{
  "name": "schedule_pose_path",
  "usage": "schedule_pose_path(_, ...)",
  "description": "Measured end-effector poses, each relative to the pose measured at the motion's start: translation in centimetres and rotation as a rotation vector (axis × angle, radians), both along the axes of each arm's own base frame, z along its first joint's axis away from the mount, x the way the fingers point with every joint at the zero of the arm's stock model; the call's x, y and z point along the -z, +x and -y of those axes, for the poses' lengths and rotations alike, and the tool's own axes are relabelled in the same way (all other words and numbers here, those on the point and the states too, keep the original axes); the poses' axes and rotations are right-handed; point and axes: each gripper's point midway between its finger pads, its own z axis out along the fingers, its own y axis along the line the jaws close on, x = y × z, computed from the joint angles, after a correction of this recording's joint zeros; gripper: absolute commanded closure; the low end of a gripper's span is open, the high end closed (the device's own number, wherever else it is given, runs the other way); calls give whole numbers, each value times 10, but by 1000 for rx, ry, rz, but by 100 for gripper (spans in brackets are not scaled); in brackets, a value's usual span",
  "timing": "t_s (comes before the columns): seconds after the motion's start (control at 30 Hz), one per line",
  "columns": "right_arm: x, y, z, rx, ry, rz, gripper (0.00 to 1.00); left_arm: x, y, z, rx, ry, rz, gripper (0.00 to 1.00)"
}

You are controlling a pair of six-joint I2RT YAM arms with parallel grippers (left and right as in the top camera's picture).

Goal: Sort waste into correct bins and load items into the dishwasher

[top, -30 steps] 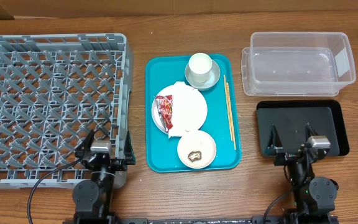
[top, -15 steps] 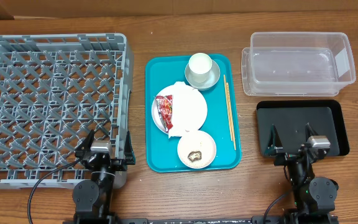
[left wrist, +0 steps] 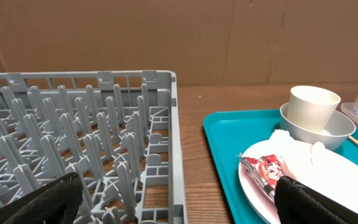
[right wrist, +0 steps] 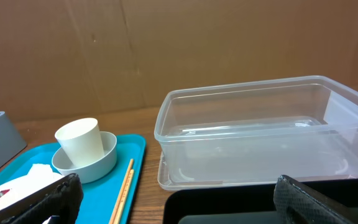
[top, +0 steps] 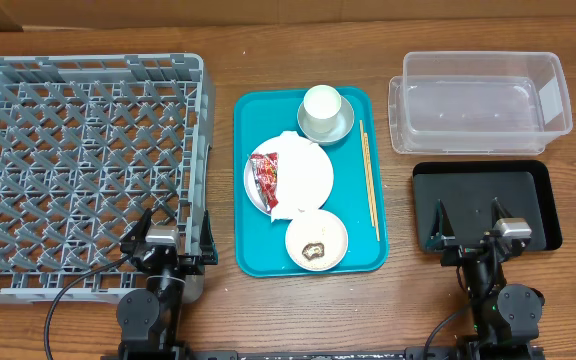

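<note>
1. Desk [top: 298,310] layout, overhead view: the grey dish rack [top: 88,65] occupies the left side, a teal tray [top: 263,255] the centre, and the two bins the right side.

2. Bins: the clear tub [top: 483,55] stands at the far right. The black tray [top: 478,185] lies just in front of it, on the near side. Nothing is visible in the tub or the rack.

3. Teal tray contents:
- Far end: a white cup [top: 321,103] standing upright inside a small bowl [top: 340,128].
- Middle: the large plate [top: 313,175], carrying a red wrapper [top: 266,175] on its left part and a crumpled white napkin [left wrist: 291,140] beside the wrapper.
- Near end: a small dish [top: 336,232], touching or nearly touching the plate, with a brown lump [top: 314,248] in it.
- Right edge: a pair of chopsticks [top: 368,180] lying lengthwise on the tray, apart from the crockery.

4. Left jaws: above the near right corner of the dish rack. They stand fully apart and hold nothing; one fingertip [left wrist: 328,202] shows at each bottom corner of the left wrist view.

5. Right jaws: above the near part of the black tray, spread wide, nothing between them.
</note>
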Motion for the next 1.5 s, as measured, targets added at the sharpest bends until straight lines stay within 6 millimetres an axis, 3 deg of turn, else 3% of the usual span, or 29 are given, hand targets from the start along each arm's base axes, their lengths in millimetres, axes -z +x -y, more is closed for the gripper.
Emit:
schedule_pose_path(0.37,0,0,0,0,0,0,0,-7,0,1,4,-6,27,0)
schedule_pose_path(0.53,0,0,0,0,0,0,0,-45,-6,35,210,-181,158,0)
schedule_pose_path(0.67,0,0,0,0,0,0,0,-107,-35,70,470,-275,373,0)
schedule_pose_path(0.77,0,0,0,0,0,0,0,-137,-57,79,564,-266,502,0)
schedule_pose_path(0.83,0,0,0,1,0,0,0,-144,-60,79,572,-273,517,0)
schedule_pose_path(1.0,0,0,0,1,0,1,0,-144,-45,78,522,-264,351,0)
schedule_pose_path(1.17,0,0,0,1,0,0,0,-184,-23,80,497,-173,166,0)
schedule_pose_path(1.27,0,0,0,1,0,0,0,-201,4,85,509,-175,-52,0)
schedule_pose_path(1.5,0,0,0,1,0,1,0,-196,52,109,568,-200,-600,0)
